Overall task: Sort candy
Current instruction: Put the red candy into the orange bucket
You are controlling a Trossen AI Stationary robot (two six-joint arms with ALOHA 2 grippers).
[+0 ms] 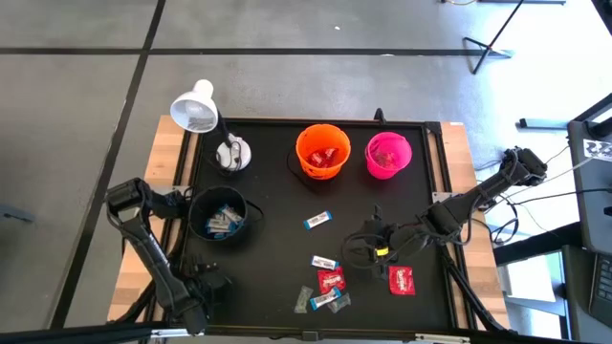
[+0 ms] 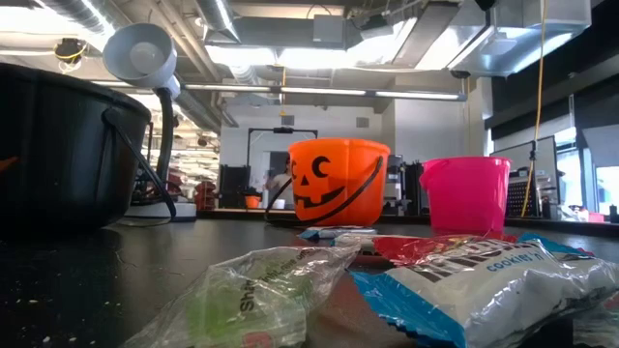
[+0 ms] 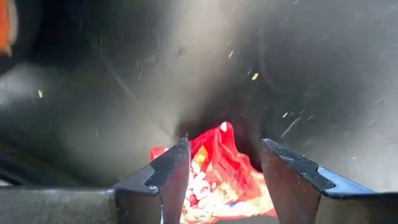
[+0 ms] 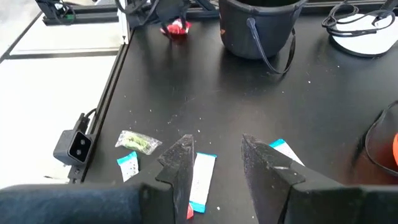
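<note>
Nearest, at the counter's [image 1: 268, 248] 8 o'clock, the left pincer [image 3: 224, 149] stands wide open astride a red candy [image 3: 217, 171], gripping nothing. Loose candy [image 1: 325, 287] lies at 6 o'clock. At 4 o'clock the right pincer [image 4: 214, 146] is partly open and empty above a blue-and-white candy [image 4: 202, 174]. The black bucket [image 1: 193, 212] at 9 o'clock holds blue-and-white pieces. Farthest are the orange bucket [image 1: 301, 143] at 12 o'clock and the pink bucket [image 1: 371, 148] at 1 o'clock

Lab, exposed ceiling ducts [image 2: 290, 29], equipment racks [image 2: 280, 164] behind
</note>
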